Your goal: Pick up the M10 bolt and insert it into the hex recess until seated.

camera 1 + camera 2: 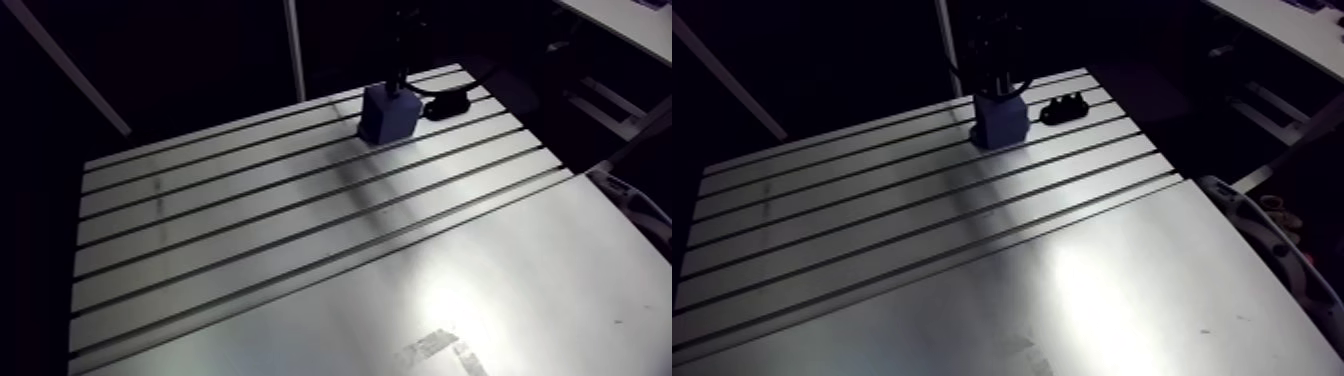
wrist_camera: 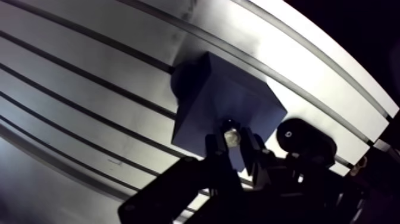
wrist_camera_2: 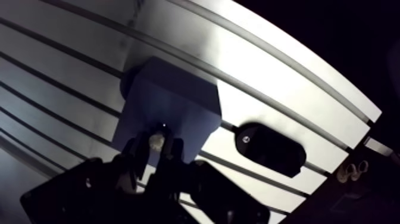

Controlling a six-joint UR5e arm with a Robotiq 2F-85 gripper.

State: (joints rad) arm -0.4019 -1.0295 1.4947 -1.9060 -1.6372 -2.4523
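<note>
A blue block (image 1: 388, 113) stands near the far edge of the slotted table (image 1: 250, 220); in the wrist view the same block (image 2: 226, 107) lies just under the gripper. My gripper (image 2: 233, 143) hangs directly over the block's top face, shut on the M10 bolt (image 2: 230, 134), whose shiny metal end shows between the two dark fingers. The bolt's tip sits at the block's top surface; the hex recess itself is hidden beneath the bolt and fingers. In the arm view the gripper (image 1: 994, 85) is a dark shape above the block.
A black oblong fixture (image 3: 268, 148) with a screw lies on the table right beside the block, seen in the arm view as a black fixture (image 1: 1064, 107). A slanted pole (image 1: 65, 65) stands past the table's far left edge.
</note>
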